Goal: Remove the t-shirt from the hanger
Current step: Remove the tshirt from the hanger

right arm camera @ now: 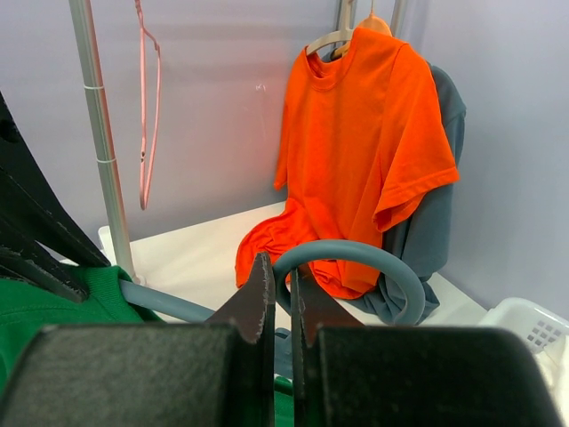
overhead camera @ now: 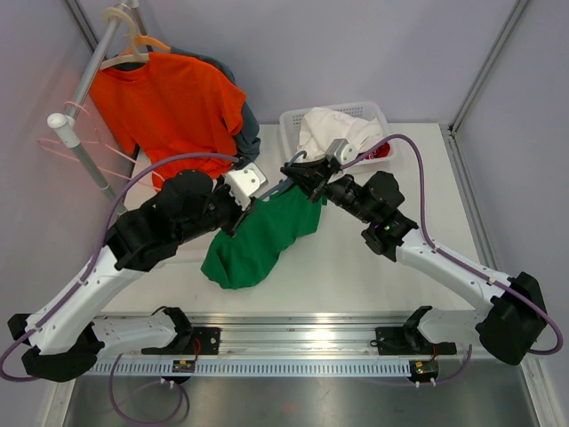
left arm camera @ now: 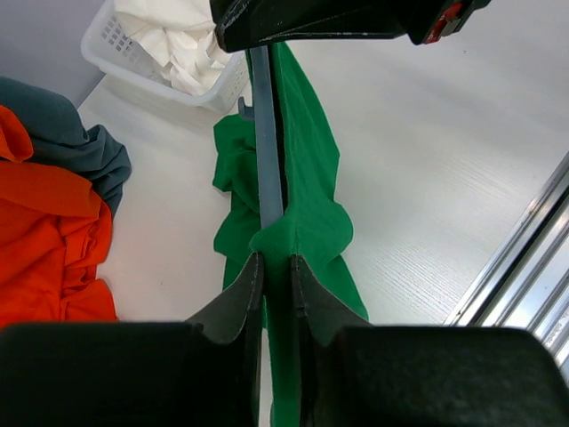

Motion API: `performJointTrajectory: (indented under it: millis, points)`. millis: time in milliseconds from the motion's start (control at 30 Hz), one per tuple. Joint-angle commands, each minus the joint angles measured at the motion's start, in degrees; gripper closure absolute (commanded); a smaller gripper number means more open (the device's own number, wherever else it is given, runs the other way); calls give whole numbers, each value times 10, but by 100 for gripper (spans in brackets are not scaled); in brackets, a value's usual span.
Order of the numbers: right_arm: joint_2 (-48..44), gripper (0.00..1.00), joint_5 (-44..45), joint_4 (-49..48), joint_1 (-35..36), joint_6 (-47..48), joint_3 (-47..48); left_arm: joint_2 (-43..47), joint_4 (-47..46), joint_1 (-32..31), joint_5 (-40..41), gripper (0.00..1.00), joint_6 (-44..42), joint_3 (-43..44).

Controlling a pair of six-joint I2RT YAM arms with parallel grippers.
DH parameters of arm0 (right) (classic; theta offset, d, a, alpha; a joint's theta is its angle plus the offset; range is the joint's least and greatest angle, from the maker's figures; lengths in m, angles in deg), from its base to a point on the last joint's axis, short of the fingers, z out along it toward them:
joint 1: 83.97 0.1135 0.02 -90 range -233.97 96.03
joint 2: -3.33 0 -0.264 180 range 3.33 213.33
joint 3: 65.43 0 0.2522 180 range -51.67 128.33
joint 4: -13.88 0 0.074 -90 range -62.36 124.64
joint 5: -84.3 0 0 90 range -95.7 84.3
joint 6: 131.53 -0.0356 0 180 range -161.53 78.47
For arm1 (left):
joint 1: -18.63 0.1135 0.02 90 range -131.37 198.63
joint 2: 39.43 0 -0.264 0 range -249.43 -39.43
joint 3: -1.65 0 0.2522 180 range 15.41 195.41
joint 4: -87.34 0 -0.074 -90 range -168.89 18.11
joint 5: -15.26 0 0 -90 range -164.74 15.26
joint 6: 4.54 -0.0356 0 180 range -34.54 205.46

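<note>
A green t-shirt hangs from a grey-blue hanger held above the table's middle. My left gripper is shut on a fold of the green t-shirt at the hanger's arm; it shows in the top view. My right gripper is shut on the hanger's hook; it shows in the top view. The shirt's lower part rests bunched on the table.
An orange t-shirt and a dark grey garment hang on a rack at the back left, with pink hangers. A white basket with white cloth stands at the back. A metal rail runs along the near edge.
</note>
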Motion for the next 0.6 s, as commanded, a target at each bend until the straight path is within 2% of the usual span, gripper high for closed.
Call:
performJointTrajectory:
  millis: [0,333,567]
  points:
    - [-12,100,4,-28,6,11,26,15,-41,3,20,100,0,-4]
    - [1,100,48,-11,5,29,30,94,-149,3,61,100,12,-60]
    - [1,100,40,-15,5,29,29,95,-162,4,87,100,22,-67]
